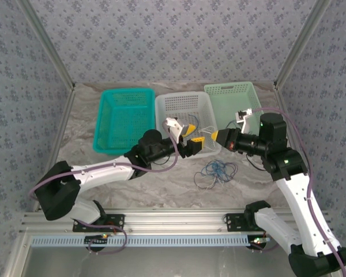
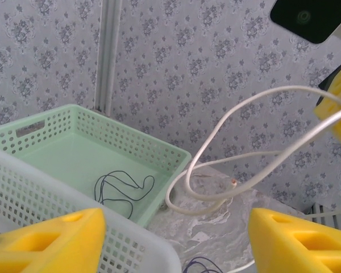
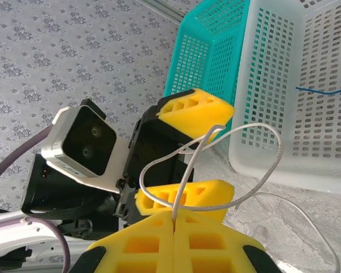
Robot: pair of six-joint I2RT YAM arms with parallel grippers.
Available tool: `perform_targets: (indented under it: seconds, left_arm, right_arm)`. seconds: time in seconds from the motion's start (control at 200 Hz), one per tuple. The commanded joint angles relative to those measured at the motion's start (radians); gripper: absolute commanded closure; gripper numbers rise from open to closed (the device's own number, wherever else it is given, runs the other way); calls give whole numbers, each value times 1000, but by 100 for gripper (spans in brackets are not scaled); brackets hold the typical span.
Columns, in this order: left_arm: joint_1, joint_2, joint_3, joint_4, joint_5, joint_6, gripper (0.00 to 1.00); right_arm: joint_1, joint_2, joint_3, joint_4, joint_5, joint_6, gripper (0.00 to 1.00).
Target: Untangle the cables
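The right gripper point(image 3: 175, 219) is pinching the pale cable point(image 2: 271, 89) tightly in the air, and the left gripper point(image 3: 227, 151) is facing it, wide open and empty. A black cable point(image 2: 122, 187) is already lying in the green basket point(image 2: 131, 128), but a tangle point(image 1: 217, 170) is lying on the table point(image 1: 161, 184), so I judge the work is only partly done.

Three baskets sit in a row at the back of my table point(image 1: 161, 186): left basket point(image 1: 124, 90), middle basket point(image 1: 183, 95), right basket point(image 1: 230, 86). My left gripper point(image 1: 191, 141) and right gripper point(image 1: 217, 137) meet just in front of the middle one, with a loose cable point(image 3: 279, 151) looping between them. The tangle point(image 1: 216, 171) lies on the table nearer me. A second cable point(image 2: 122, 187) is in the right basket.
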Motion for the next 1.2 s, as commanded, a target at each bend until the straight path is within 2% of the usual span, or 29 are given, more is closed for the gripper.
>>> perform_targets:
  seconds: [0.0,0.24,0.52,0.655,0.785,1.019,1.194]
  left_arm:
    - [-7,19,40,65,17,-18,38]
    - [-6,34,64,77,3,-26,39]
    - [-7,19,53,95,17,-40,33]
    - [-8,26,55,101,18,-42,35]
    - [-7,42,68,113,27,-44,45]
    - [-7,68,98,115,39,-49,79]
    - [-4,59,93,62,22,-55,86]
  right_arm:
    - [-6,-18,-7,29,-31,21,100]
    - [-6,-25,-19,28,-40,25,100]
    - [-16,-32,-26,17,-28,19,100]
    - [-16,-28,-27,47,-44,40,100]
    - [-15,-31,-25,55,-53,49,100]
    - [-17,-40,-31,59,-54,56,100]
    - [-55,-40,-8,23,-44,27,100]
